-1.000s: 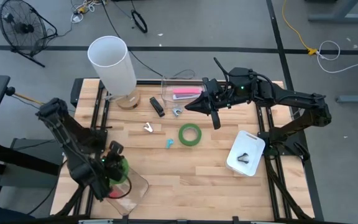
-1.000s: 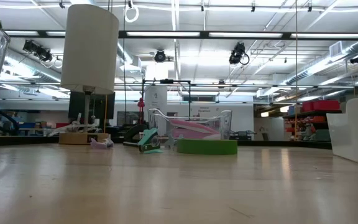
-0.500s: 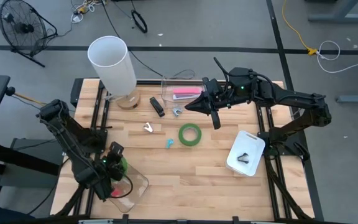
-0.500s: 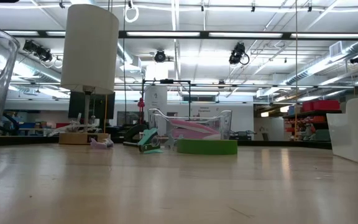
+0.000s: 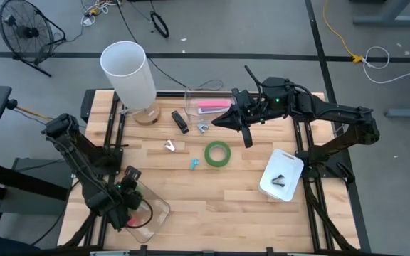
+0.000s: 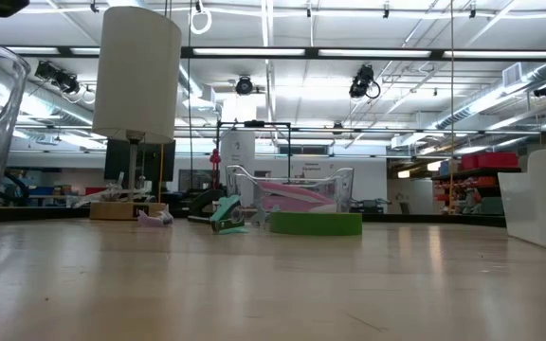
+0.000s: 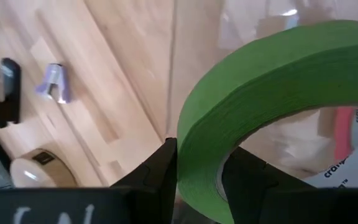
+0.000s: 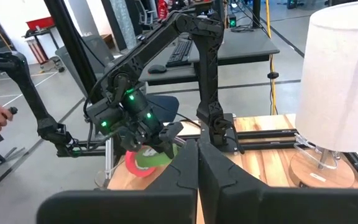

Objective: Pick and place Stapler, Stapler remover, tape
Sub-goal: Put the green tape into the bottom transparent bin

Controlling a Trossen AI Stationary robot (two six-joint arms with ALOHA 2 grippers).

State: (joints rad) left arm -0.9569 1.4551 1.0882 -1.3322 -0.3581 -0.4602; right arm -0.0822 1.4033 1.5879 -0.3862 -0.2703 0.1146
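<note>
One green tape roll (image 7: 272,106) sat clamped in the left end effector (image 7: 197,168) over a clear container (image 5: 151,213), largely hidden from above, while the right end effector (image 8: 197,163) hovered shut above the worktop (image 5: 212,195).

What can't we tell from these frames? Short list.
- Green tape roll, left wrist view: fills the right half of the frame; the left hand straddles its rim, but whether it grips or is letting go is unclear.
- Pink-red roll, same view: mostly hidden behind the green roll.
- Clear container, high view: contents masked by the left arm.
- White bin, high view: dark items inside too small to name.
</note>
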